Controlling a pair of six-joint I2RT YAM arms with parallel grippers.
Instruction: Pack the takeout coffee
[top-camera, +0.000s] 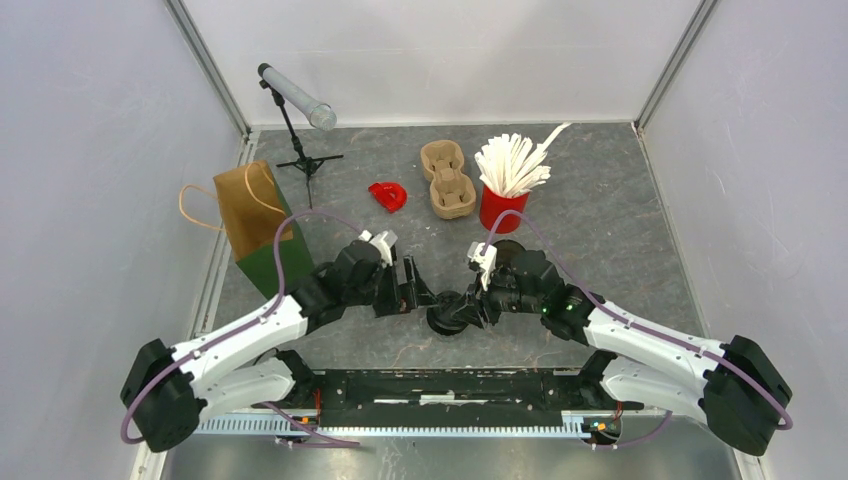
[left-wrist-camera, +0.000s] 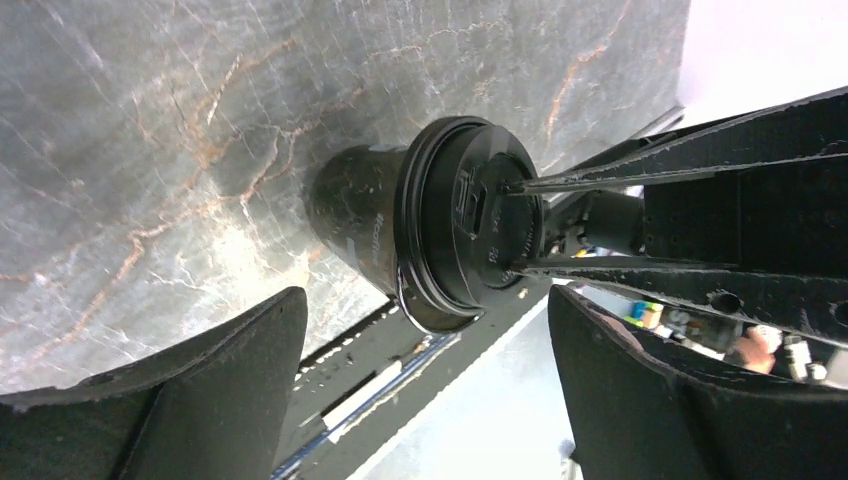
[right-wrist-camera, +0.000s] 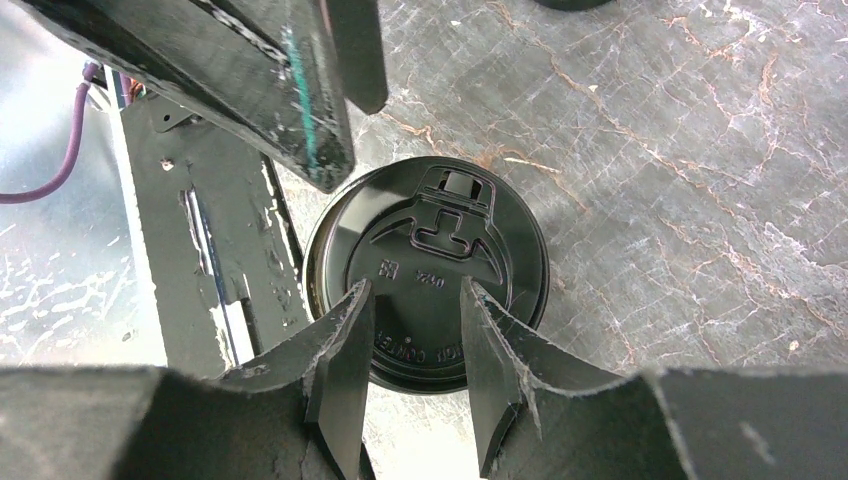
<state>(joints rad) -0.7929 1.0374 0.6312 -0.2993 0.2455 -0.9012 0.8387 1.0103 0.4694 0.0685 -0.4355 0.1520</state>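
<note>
A black takeout coffee cup (top-camera: 447, 316) with a black lid (right-wrist-camera: 440, 235) stands upright on the table between both arms, near the front edge. My right gripper (right-wrist-camera: 415, 292) reaches in to it at a slant, jaws partly spread, both fingertips resting on the lid's top with nothing between them. My left gripper (left-wrist-camera: 425, 385) is beside the cup on its left, jaws wide apart and clear of the cup wall (left-wrist-camera: 350, 215). One left finger (right-wrist-camera: 305, 100) shows at the upper left of the right wrist view. A brown paper bag (top-camera: 255, 215) stands at the left.
One cardboard cup carrier lies at the back centre beside a red cup of white stirrers (top-camera: 505, 195). A small red object (top-camera: 388, 196) lies left of the carrier. A tripod with a grey tube (top-camera: 297, 100) stands behind the bag. The black base rail (top-camera: 440, 385) runs along the front.
</note>
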